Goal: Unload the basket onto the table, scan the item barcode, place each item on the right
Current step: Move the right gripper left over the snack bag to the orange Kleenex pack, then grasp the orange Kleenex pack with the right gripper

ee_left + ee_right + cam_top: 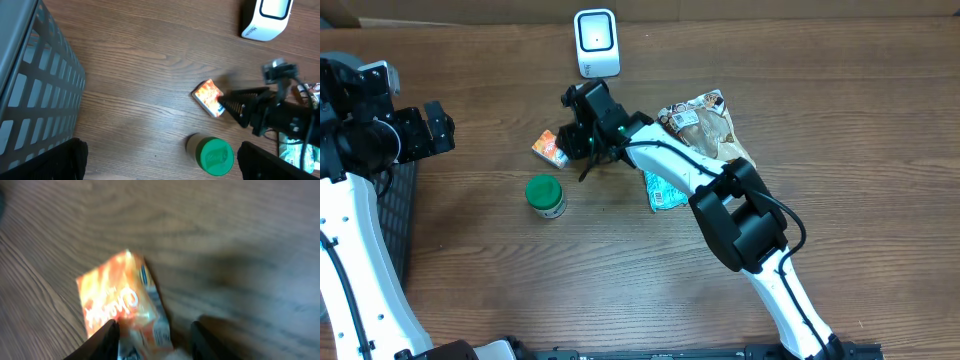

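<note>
A small orange packet [550, 148] [207, 97] [120, 300] lies flat on the wooden table, left of centre. My right gripper [572, 140] [155, 330] is down at its right end, the jaws on either side of that end. The left finger touches the packet; a gap shows beside the right finger. From the left wrist view the right gripper [223, 103] reaches the packet from the right. The white barcode scanner [596, 42] [265, 17] stands at the back. My left gripper [440, 128] [160, 160] hangs open at the far left, with nothing between its fingers.
A green-lidded jar [546, 196] [216, 156] stands just in front of the packet. A brown snack bag [705, 120] and a teal packet [663, 190] lie to the right under the right arm. A grey slatted basket [35, 85] sits at the left edge.
</note>
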Motion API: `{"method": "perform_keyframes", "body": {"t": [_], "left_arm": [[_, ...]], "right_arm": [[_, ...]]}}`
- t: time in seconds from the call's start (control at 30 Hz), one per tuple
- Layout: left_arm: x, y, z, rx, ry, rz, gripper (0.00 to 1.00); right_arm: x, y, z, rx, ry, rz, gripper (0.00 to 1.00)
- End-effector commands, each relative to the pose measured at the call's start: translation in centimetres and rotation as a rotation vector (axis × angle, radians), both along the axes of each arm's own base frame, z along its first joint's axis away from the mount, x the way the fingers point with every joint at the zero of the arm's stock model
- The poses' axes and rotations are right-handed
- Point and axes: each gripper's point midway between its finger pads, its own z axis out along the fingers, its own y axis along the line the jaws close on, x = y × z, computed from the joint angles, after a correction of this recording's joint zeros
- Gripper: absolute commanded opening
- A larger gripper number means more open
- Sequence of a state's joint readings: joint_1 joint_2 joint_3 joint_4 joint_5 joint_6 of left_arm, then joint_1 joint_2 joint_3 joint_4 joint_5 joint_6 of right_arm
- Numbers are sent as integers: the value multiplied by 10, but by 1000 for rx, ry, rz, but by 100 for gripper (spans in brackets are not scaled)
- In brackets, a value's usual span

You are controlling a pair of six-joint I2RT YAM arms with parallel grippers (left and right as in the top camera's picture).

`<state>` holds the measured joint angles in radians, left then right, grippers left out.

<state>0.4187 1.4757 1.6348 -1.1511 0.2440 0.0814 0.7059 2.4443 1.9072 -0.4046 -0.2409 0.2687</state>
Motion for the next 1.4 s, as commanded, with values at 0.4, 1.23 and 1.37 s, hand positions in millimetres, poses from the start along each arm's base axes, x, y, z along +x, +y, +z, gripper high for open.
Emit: {"method": "perform_keyframes", "body": {"t": [0.4,1.23,1.37], "left_arm": [[2,-2,0,-1,-5,-19,100],[2,-2,0,-1,-5,-19,99],[2,-2,0,-1,-5,-19,100]], "right_arm": [[-24,-22,2,-69,132,24,4],[-39,-97,26,-248,102,213,27],[-40,-95,33,-226,117,211,52]]}}
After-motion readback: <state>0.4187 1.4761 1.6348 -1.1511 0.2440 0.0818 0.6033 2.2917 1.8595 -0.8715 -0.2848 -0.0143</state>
